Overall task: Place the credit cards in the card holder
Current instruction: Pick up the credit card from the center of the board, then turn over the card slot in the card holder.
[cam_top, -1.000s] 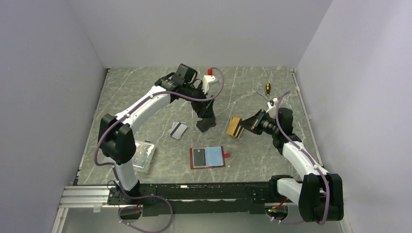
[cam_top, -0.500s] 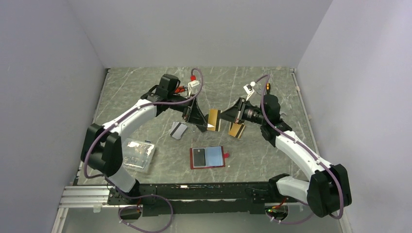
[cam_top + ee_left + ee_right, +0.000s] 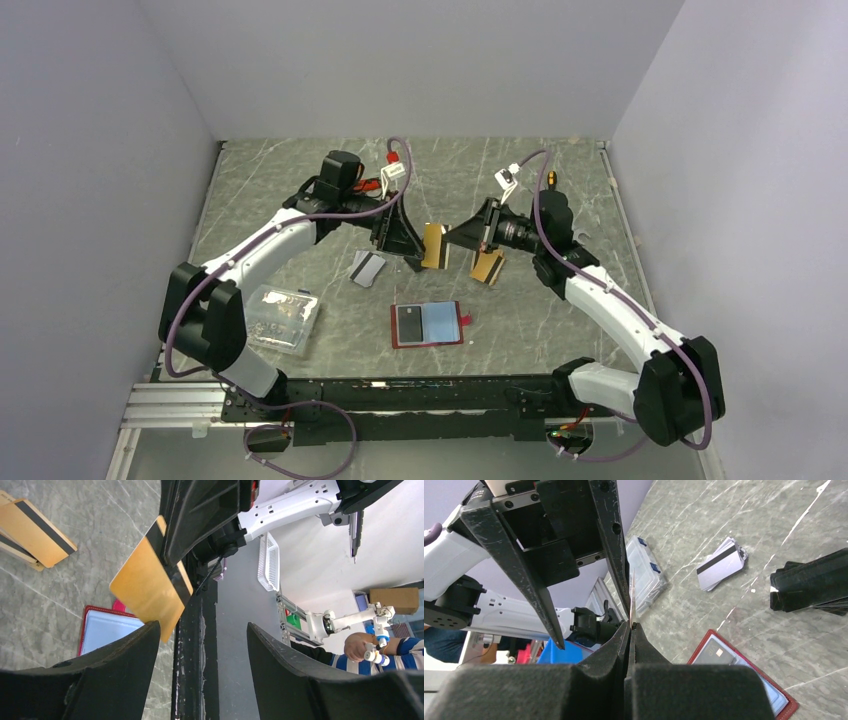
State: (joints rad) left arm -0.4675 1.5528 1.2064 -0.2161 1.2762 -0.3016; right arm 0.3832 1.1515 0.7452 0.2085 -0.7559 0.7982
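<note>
From above, the card holder (image 3: pixel 109 630) is in full view.

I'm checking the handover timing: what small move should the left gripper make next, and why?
Probably close the left gripper on the orange-gold card. The right gripper pinches that card in mid-air, and the left fingers stand open, one close beside its face, so nothing grips it from that side yet.
</note>
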